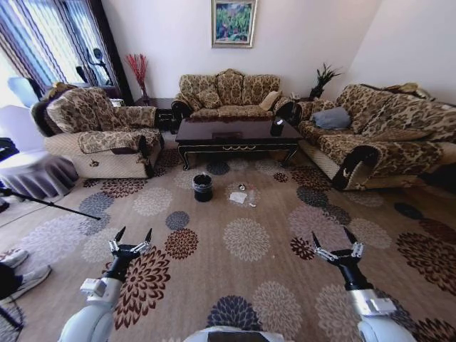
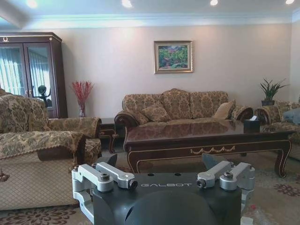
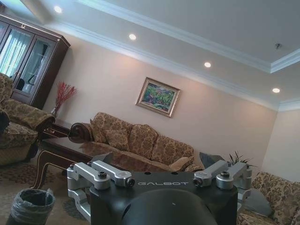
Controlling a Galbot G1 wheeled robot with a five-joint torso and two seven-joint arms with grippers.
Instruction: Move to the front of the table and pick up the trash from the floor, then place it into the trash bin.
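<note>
Beside the table [image 1: 237, 134], the bag-lined trash bin [image 1: 203, 187] stands near the trash [image 1: 239, 197]; both grippers spread apart.

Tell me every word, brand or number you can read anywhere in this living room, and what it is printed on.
"GALBOT": on the black wrist housing behind the open left hand.
"GALBOT": on the same housing behind the open right hand.
The small trash items on the flower-patterned beige carpet are too small to show any label.

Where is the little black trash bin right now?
In the head view, the trash bin stands on the floor just in front of the table, toward its left end, with the trash lying to its right.
</note>
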